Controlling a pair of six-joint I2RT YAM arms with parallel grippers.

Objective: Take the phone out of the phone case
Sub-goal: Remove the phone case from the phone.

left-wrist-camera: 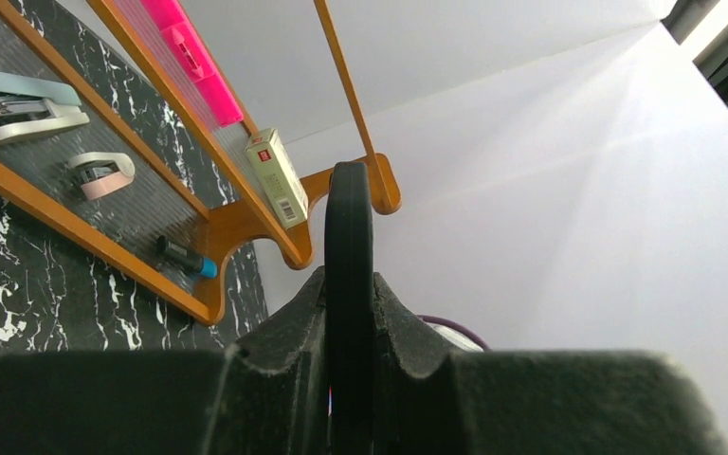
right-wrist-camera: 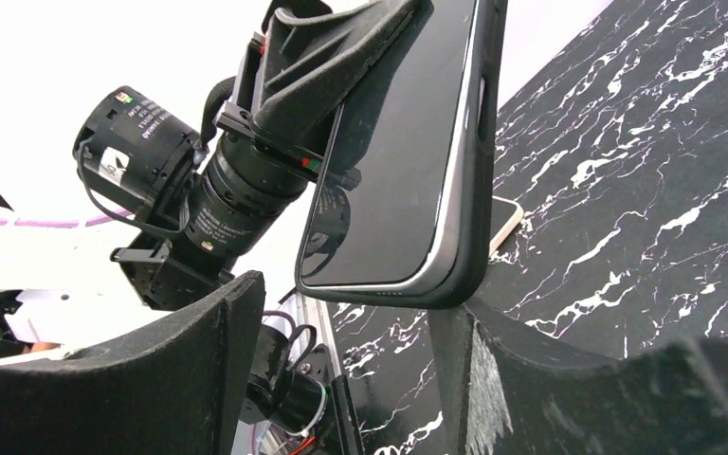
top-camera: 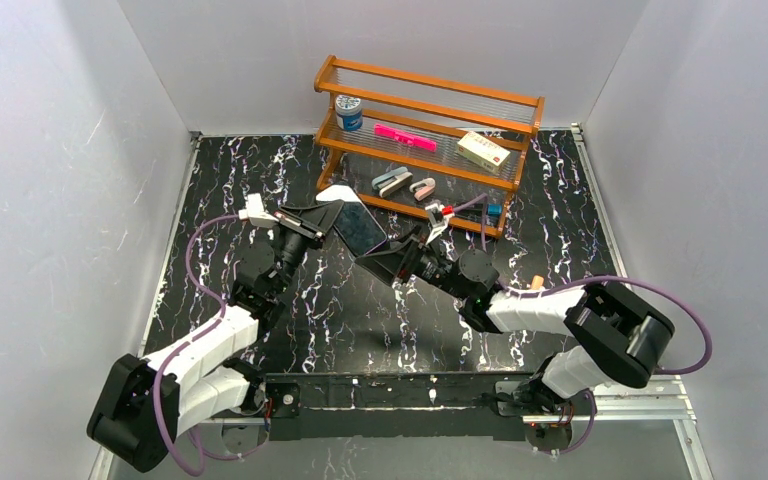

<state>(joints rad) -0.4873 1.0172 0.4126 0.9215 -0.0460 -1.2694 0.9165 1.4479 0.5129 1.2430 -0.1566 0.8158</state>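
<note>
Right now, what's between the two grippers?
Only the phone: the left gripper clamps one end, and the other end sits inside the open right gripper. This is clearest in the right wrist view.

Phone (right-wrist-camera: 389, 171) top cropped (wrist view).

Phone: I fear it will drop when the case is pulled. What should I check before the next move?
1. Hold: left fingers shut on the phone, front and back: ok.
2. Height: phone hangs above the table, not touching it: ok.
3. Alignment: right fingers straddle the phone's lower end: ok.
4. Second grip: right fingers are open, with a gap showing on one side: not ok.
5. Case freed at some corner: cannot tell; the visible edge looks seated.
6. Room toward the shelf: cannot tell.
</note>
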